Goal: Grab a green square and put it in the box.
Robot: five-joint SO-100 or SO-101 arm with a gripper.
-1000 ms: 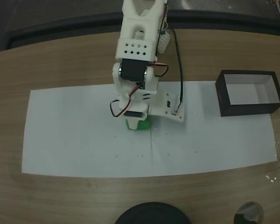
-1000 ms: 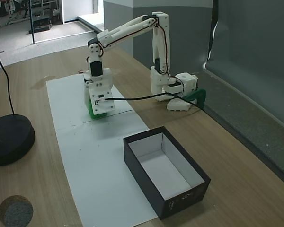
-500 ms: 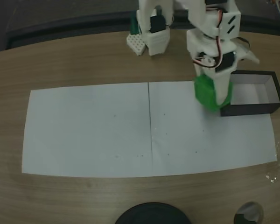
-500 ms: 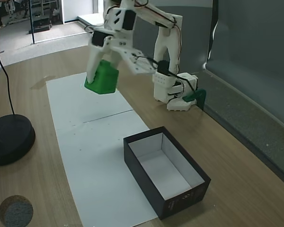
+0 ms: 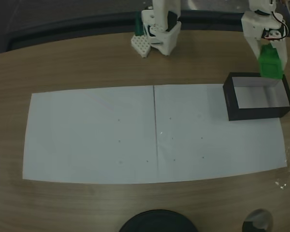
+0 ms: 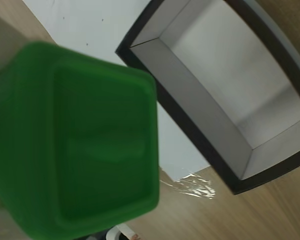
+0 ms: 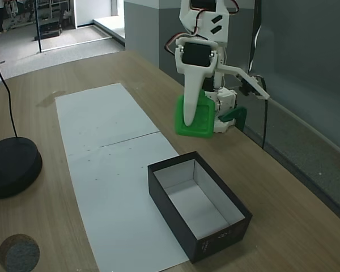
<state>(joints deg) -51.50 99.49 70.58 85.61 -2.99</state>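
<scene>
The green square (image 5: 270, 65) hangs in the air, with my white gripper (image 5: 269, 54) shut on it. In a fixed view it sits just beyond the far rim of the box (image 5: 230, 99), near that rim's right part. From the side, the green square (image 7: 196, 117) hangs well above the table, behind the box (image 7: 175, 209), with one white finger (image 7: 191, 99) across its front face. In the wrist view the green square (image 6: 75, 145) is a big blurred block at the left. The box (image 6: 190, 135), black outside and white inside, lies open below to the right.
A white paper sheet (image 5: 96, 135) covers the middle of the wooden table. The arm's white base (image 5: 157, 36) stands at the back edge. A black round lamp foot (image 7: 11, 167) sits on the left in a fixed view, and a dark wall runs behind the table.
The gripper has lifted the green square from the paper's middle and carried it to the right and back, from beside the box's near-left corner to above its far rim.
</scene>
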